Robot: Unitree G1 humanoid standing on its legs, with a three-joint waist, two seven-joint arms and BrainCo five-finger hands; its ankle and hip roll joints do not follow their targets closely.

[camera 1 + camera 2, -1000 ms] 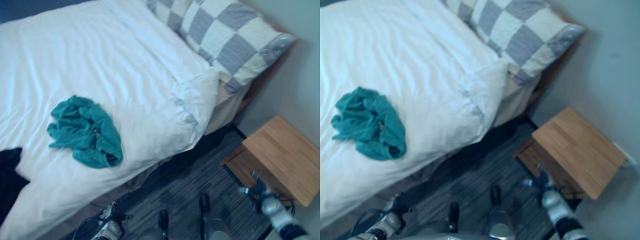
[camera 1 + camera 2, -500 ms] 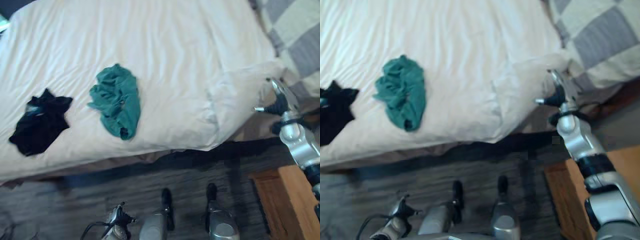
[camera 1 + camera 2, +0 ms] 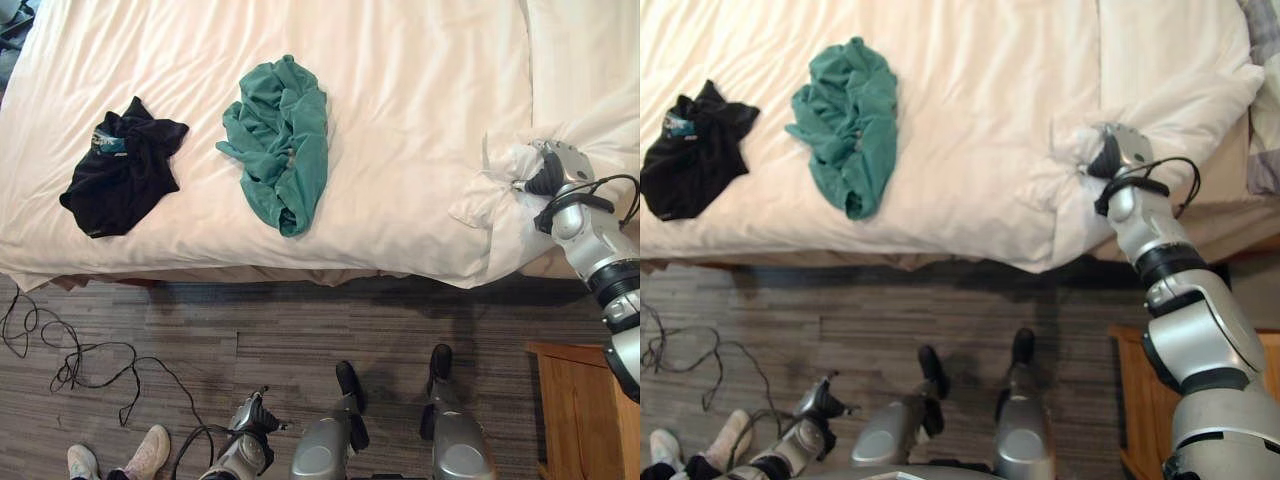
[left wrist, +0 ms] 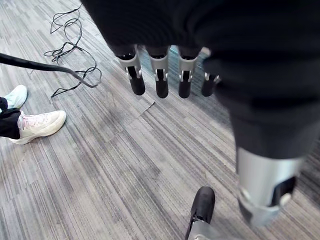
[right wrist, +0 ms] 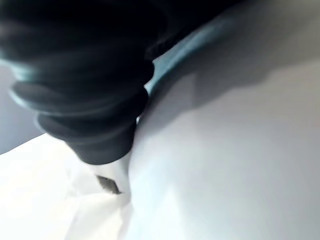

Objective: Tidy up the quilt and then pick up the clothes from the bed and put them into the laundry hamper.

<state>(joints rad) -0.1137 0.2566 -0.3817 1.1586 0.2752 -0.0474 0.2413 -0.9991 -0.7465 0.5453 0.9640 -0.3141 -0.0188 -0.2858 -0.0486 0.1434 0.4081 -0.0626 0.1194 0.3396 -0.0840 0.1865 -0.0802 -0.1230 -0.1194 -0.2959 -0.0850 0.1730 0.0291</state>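
On one white quilt [image 3: 400, 120]: two garments, right hand [image 3: 548, 172] fingers buried, state untellable; left hand [image 4: 165, 75] fingers apart.

The quilt [image 3: 400, 120] lay across the bed before me, with two garments on it: the bunched shirt [image 3: 280, 140] near the middle and the crumpled top [image 3: 122, 168] well apart to its left. My right hand [image 3: 548, 175] was at the quilt's bunched corner on the right, its fingers buried in the cloth. My left hand [image 4: 165, 75] hung low over the floor [image 3: 300, 340], near a person's shoes [image 4: 35, 125].
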